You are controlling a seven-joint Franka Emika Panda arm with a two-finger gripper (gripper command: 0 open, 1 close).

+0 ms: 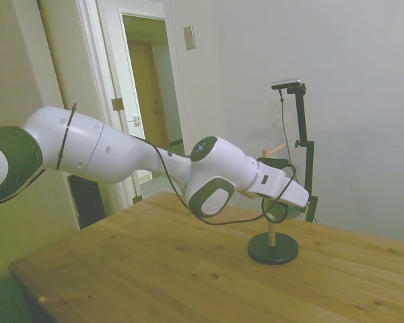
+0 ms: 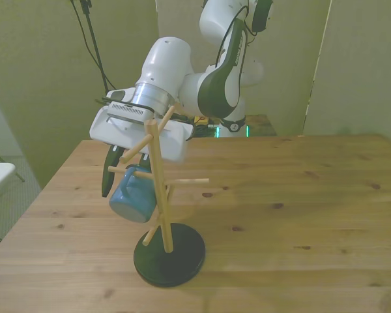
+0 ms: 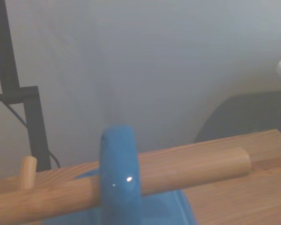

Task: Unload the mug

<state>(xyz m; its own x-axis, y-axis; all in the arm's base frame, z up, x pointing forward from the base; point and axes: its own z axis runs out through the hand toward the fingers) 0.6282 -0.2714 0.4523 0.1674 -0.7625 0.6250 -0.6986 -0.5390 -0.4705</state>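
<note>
Your gripper (image 2: 114, 171) is hanging just at the mug (image 2: 133, 194), its dark fingers (image 2: 107, 177) spread apart and gripping nothing; one is showing clearly on the front view's left of the cup, the other sitting close against its upper part. The mug is hanging by its loop handle (image 3: 119, 176) on a peg (image 3: 131, 180) of the wooden mug tree (image 2: 158, 189), on the front view's left of the post, tilted and clear of the table (image 2: 300, 215). The wrist view is showing the handle threaded over that peg, with a good length of peg beyond it. So you are wanting a firm pinch on the wall before anything else, then a slide along the peg's line toward its free tip. Pulling straight up will likely catch the handle and tip the black base (image 2: 170, 254).
</note>
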